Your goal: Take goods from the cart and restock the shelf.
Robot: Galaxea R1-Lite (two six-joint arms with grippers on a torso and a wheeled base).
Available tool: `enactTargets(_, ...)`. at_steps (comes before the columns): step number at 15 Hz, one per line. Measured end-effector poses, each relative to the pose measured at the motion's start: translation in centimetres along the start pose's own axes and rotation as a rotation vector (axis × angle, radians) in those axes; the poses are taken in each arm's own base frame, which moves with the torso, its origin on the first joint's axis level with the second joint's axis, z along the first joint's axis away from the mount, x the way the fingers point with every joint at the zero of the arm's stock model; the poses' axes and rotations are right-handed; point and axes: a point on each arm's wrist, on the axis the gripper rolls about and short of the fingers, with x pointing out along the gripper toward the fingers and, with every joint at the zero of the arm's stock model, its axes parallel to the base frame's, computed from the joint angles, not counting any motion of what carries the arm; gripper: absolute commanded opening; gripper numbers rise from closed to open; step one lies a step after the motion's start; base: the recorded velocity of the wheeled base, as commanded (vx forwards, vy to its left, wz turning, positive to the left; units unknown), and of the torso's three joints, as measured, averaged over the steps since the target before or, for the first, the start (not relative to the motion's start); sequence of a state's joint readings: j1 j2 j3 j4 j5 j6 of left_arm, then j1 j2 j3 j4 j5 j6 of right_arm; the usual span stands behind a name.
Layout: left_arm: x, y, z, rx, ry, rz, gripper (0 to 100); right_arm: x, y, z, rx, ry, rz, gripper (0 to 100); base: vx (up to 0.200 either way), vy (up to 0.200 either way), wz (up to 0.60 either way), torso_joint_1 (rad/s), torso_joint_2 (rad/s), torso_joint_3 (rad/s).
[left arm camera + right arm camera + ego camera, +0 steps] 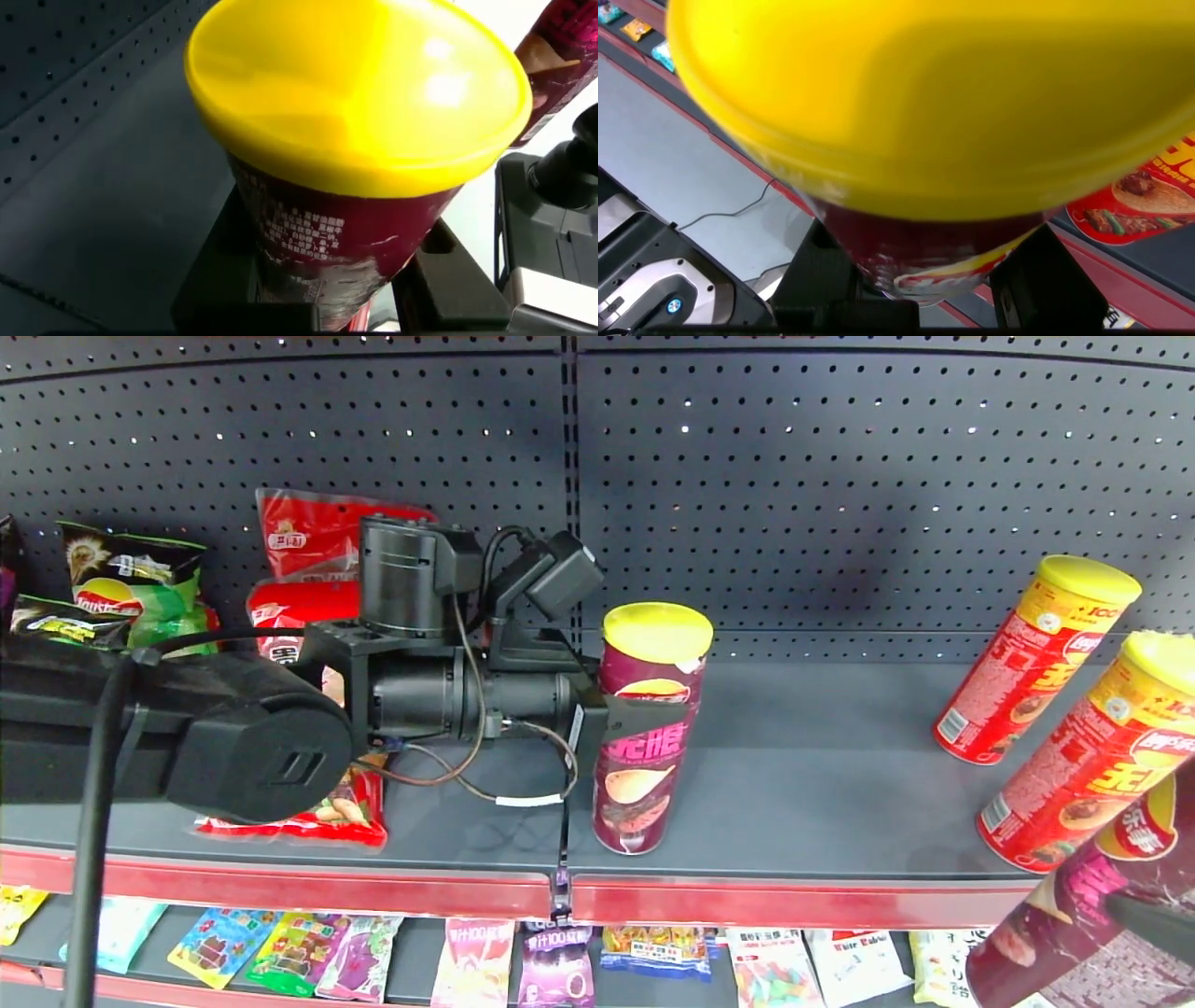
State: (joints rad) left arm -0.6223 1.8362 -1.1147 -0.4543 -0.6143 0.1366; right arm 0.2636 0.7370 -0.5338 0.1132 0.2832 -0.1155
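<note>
Left tool [624, 726]: closed from the side on the mid-body of a purple can [651, 709] with a yellow lid. In the left wrist view, black fingers [222, 280] are seen pressed against both sides of the can below the lid. The purple can is held upright, base down on the grey shelf [822, 775], just behind the red front rail [794, 901] and about midway along it. Right tool [920, 285]: clamped on a second purple can [1055, 933], likewise yellow-lidded, which is carried tilted in front of the rail at the shelf's right end, off the board. Two red cans [1032, 658] with yellow lids are stood on the right of the shelf, one nearer the front than the other. Red bags [313, 546] and green bags [135, 583] are stacked at the left against the pegboard [840, 476]. Assorted packets [560, 961] are laid out on the lower shelf [417, 963].
</note>
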Motion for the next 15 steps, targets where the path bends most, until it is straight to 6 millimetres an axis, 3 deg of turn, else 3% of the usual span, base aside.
enactTargets(11, -0.8, -0.8, -1.2, -0.002, 0.005, 0.02, 0, 0.0, 0.0, 0.0, 0.0, -0.001, 0.0, 0, 0.0, 0.0, 0.0, 0.0, 0.0, 0.0)
enactTargets(12, -0.8, -0.9, -1.3, -0.002, 0.004, 0.019, 100, 0.0, 0.0, 0.0, 0.0, -0.001, 0.0, 0, 0.0, 0.0, 0.0, 0.0, 0.0, 0.0)
enactTargets(15, -1.0, -1.0, -1.7, -0.003, 0.009, 0.04, 100, 0.0, 0.0, 0.2, -0.001, -0.003, 0.0, 0, 0.0, 0.0, 0.0, 0.0, 0.0, 0.0)
